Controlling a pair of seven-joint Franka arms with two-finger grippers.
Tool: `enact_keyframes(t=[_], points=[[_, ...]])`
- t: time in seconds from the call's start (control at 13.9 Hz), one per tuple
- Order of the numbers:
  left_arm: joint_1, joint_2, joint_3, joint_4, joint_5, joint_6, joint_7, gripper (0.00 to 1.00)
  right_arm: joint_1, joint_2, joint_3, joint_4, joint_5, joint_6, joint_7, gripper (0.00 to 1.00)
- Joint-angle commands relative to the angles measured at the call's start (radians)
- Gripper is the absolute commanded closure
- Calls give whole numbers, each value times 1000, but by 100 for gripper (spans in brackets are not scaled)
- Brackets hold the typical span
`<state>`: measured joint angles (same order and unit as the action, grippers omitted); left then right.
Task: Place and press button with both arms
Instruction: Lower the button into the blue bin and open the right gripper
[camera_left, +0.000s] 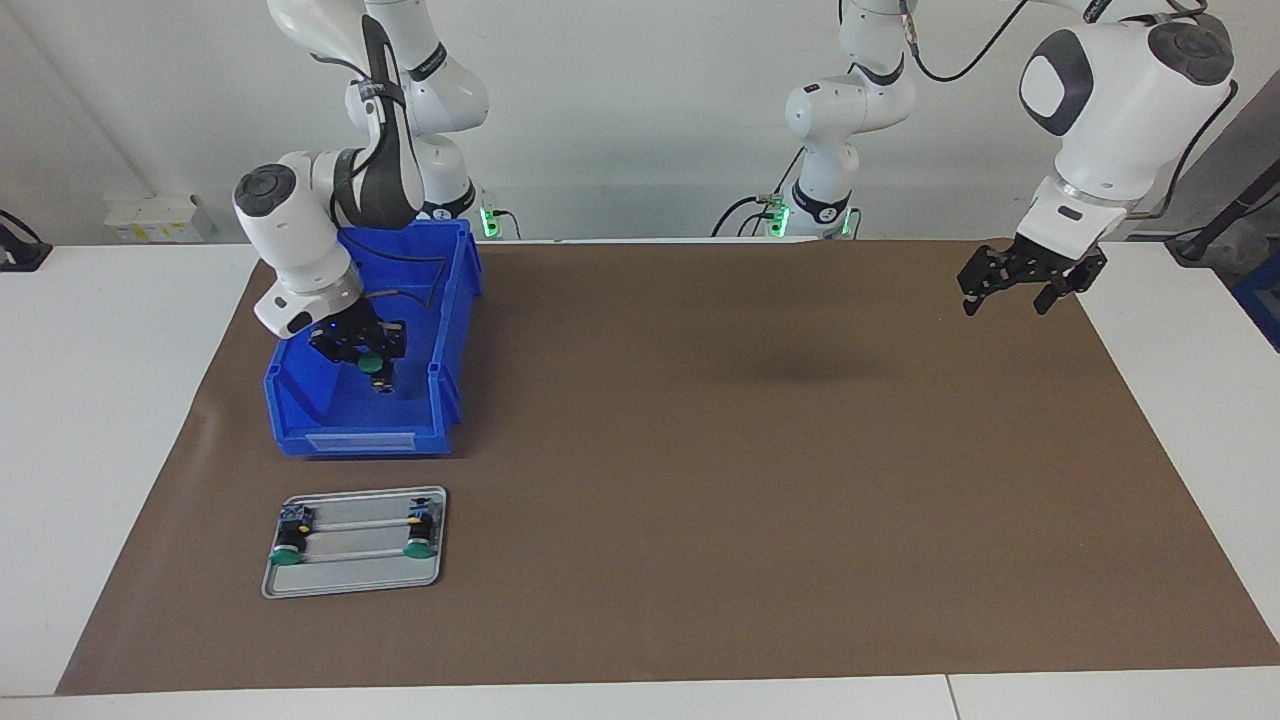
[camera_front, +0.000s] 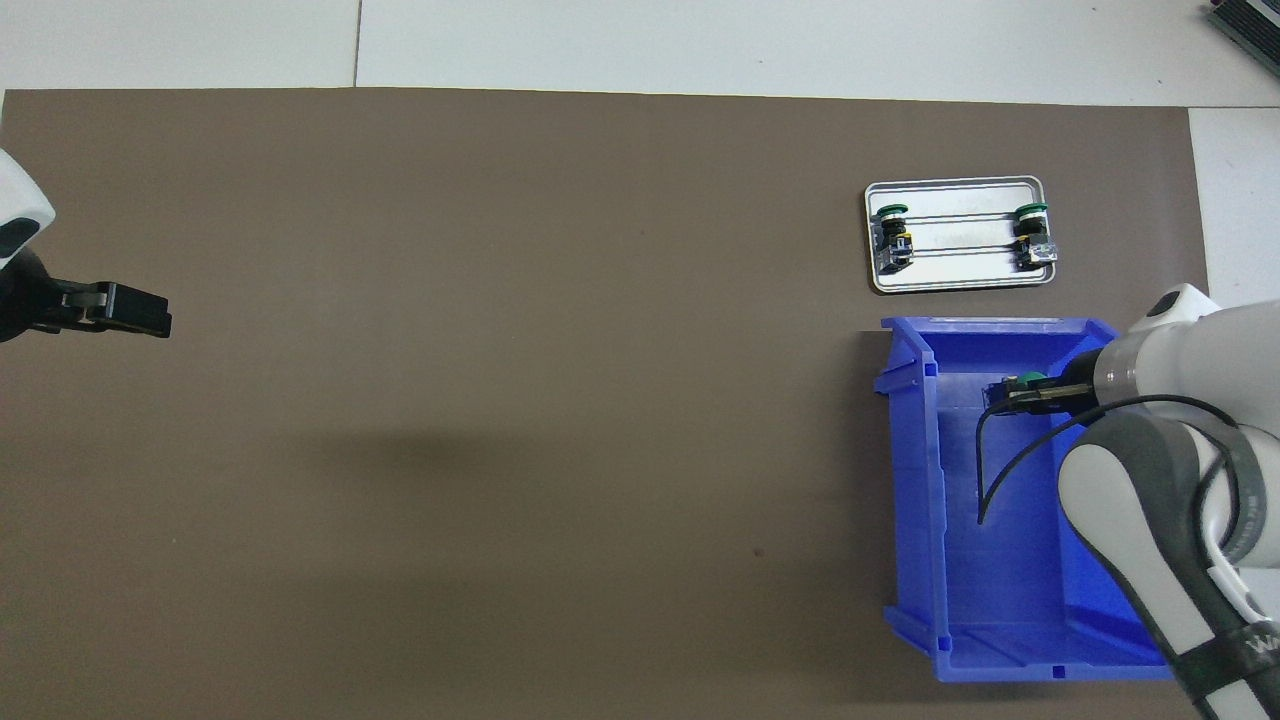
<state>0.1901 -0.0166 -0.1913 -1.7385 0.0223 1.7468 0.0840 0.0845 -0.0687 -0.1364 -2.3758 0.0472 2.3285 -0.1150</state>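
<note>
So far two buttons sit on the tray (camera_left: 432, 575); the right gripper (camera_left: 372, 362) grips a third button (camera_left: 374, 364) over the blue bin (camera_left: 360, 438); the left gripper (camera_left: 1020, 283) waits, spread open.

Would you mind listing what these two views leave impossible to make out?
- Overhead view: the right arm covers part of the blue bin.
- Both views: the right gripper hides most of the button.
- Overhead view: the left gripper shows side-on, its arm cut by the edge.
- Tray: button details too small.
</note>
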Motion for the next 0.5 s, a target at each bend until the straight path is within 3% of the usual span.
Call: enact_keyframes(t=[0.0,0.14,0.22,0.43], points=[[5,-31,-2,-35,16,8,3,0,-26,0,15,-23,19,31,-38,100],[8,-32,-2,-35,16,8,3,0,-38,19,15,-26,19,32,-38,100],[8,-31,-2,-35,16,8,3,0,-38,21,17,-25,19,32,-34,85],[5,-32,-2,-35,16,8,3,0,-38,23,15,-25,19,31,-22,16]])
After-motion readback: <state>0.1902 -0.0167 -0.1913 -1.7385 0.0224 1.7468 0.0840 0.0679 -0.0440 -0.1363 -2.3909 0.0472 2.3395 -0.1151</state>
